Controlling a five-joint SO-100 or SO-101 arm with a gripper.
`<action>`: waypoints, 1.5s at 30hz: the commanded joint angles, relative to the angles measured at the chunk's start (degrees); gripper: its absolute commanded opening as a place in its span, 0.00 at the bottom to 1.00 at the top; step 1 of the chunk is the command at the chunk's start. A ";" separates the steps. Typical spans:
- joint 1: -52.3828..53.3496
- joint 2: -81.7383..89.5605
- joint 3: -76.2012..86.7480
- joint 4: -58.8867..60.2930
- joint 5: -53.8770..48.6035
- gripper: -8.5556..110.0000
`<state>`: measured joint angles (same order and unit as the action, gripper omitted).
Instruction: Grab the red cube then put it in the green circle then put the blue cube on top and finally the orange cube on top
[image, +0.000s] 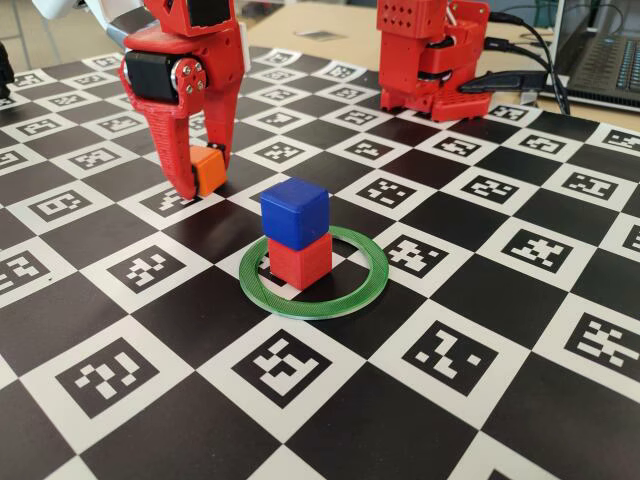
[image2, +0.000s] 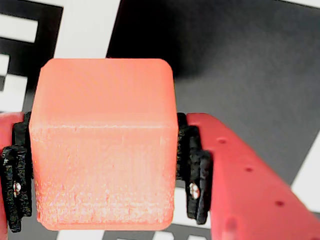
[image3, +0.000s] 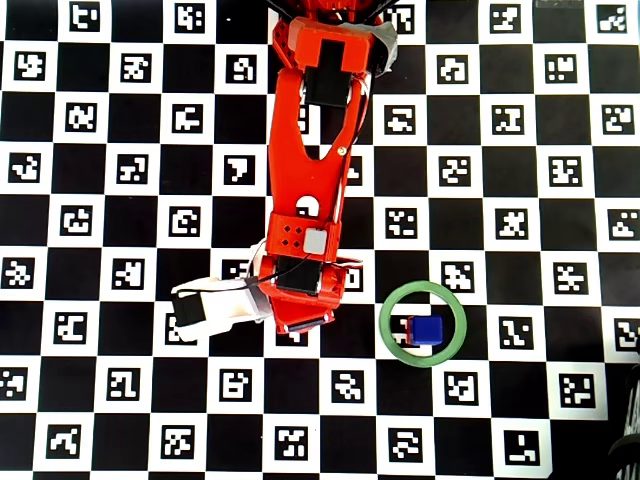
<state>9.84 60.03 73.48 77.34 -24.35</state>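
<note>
My red gripper (image: 205, 180) is shut on the orange cube (image: 208, 170), down at board level at the left of the fixed view. The wrist view shows the orange cube (image2: 102, 150) filling the space between the black pads (image2: 194, 170) of my gripper (image2: 102, 180). To the right of it, the red cube (image: 300, 262) stands inside the green circle (image: 345, 300) with the blue cube (image: 295, 212) stacked on top, turned slightly. From overhead the blue cube (image3: 429, 330) covers most of the red cube (image3: 411, 324) inside the green circle (image3: 422, 290); the arm hides the orange cube.
A checkerboard mat (image: 450, 360) with printed markers covers the table. The arm's red base (image: 430, 60) stands at the back, with cables (image: 520, 75) and a laptop (image: 605, 45) at the back right. A white wrist camera (image3: 210, 308) sticks out left of the arm in the overhead view.
</note>
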 joint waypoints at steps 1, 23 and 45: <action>-1.05 9.49 -8.61 6.94 0.70 0.11; -15.56 21.62 -28.92 28.21 19.07 0.10; -33.40 9.40 -34.89 25.31 49.92 0.08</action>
<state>-23.29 69.08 43.07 100.11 24.26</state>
